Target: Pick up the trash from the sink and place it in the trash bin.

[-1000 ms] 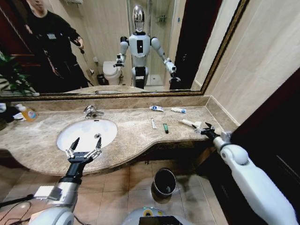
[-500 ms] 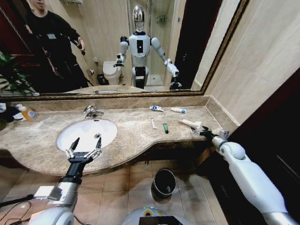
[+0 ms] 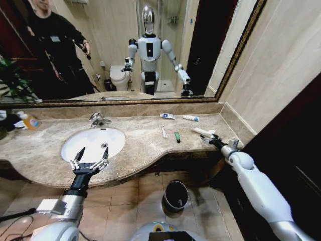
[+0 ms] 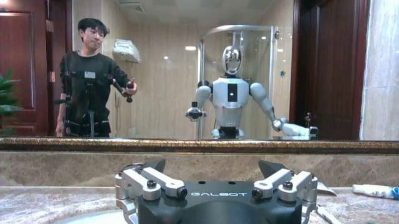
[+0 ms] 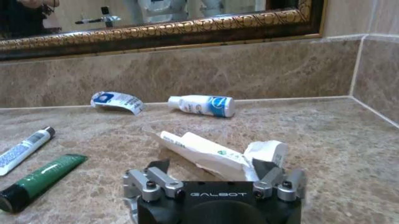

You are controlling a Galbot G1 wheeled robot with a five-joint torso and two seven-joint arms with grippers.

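Two tubes [image 5: 40, 161] beside wrapper [image 5: 215, 151], right tool [image 5: 212, 179] open nearby.

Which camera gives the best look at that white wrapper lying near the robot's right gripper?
The right wrist view: the white wrapper lies close, just beyond the open right gripper, with its crumpled end plain. The head view shows the wrapper only as a small pale strip on the countertop. The left wrist view looks toward the mirror instead.

Count of loose items on the marble counter: five, plus one bottle.

Two white-and-blue tubes [image 5: 201, 105] [image 5: 117, 101]; one thin white stick-like tube [image 5: 24, 145]; one green tube with black cap [image 5: 40, 176]; one crumpled white wrapper [image 5: 215, 154]; one orange-labelled bottle [image 3: 29, 120]; one round black bin [image 3: 176, 194].
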